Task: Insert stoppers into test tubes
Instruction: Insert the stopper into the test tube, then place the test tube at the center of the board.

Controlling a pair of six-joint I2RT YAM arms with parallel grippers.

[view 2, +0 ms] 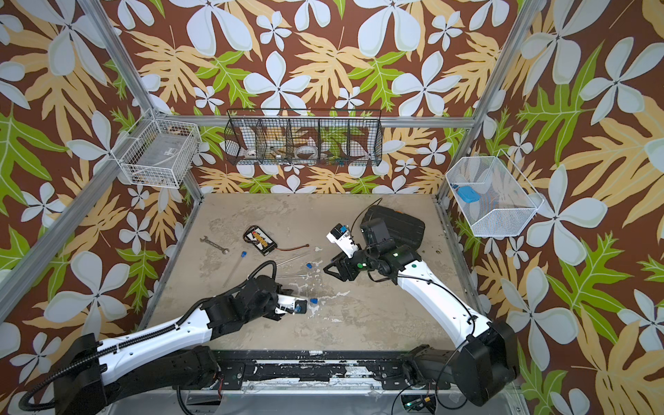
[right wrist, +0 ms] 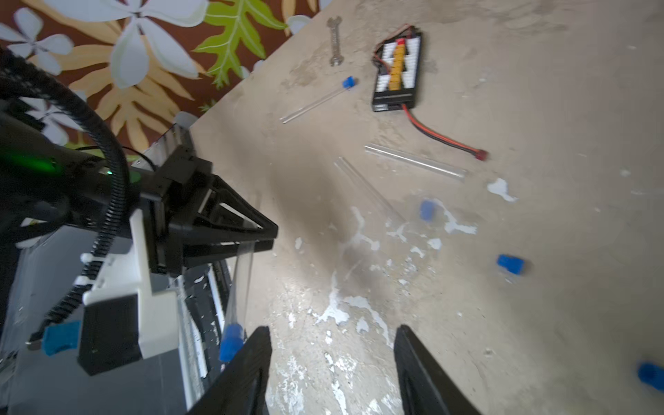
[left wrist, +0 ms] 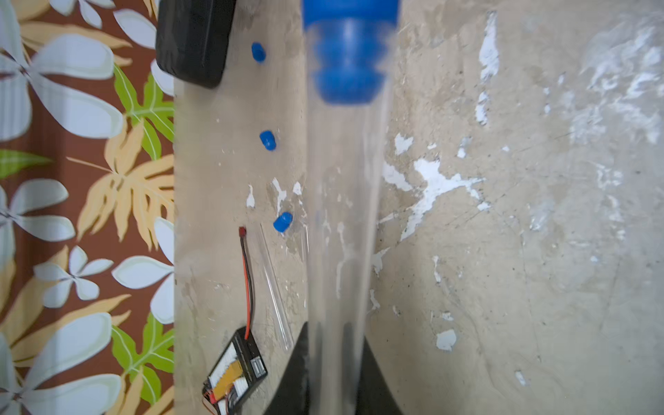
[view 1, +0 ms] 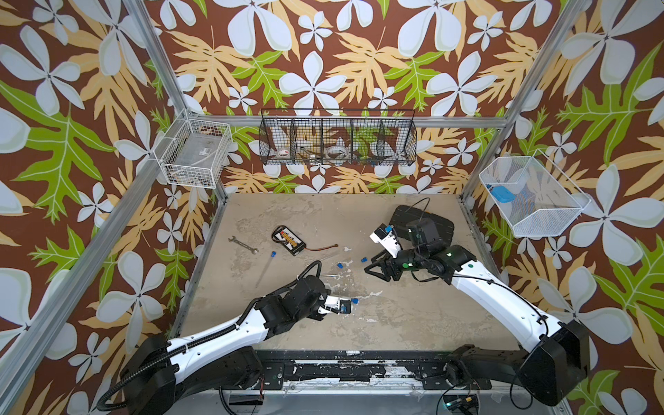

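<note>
L arm: my left gripper (right wrist: 266, 239) is pinched tight on a clear test tube (right wrist: 241, 287), which sticks out past the tips and is lifted off the table (view 1: 395, 323). A blue stopper (right wrist: 230, 341) sits in the tube's mouth, at the end away from the claw. The left wrist view is blurred there, so I think the ribbed part is fully inside the glass but can't swear to it.

R arm: the right gripper (right wrist: 333, 328) has its jaws standing apart w/ nothing between them. It hovers over the table near the stoppered end of the held tube, not touching it.

On the table, three loose stoppers (right wrist: 510, 264) lie scattered btwn the two arms, each apart from the others. A capped tube (view 1: 264, 271) lies flat near the wrench (view 1: 243, 245), blue end toward the back wall. Two empty tubes (right wrist: 415, 161) lie beside each other but not touching, close to the red-black lead of the charger board (view 1: 289, 240). A black case (view 1: 420, 219) sits at the back, partly behind the R arm.
</note>
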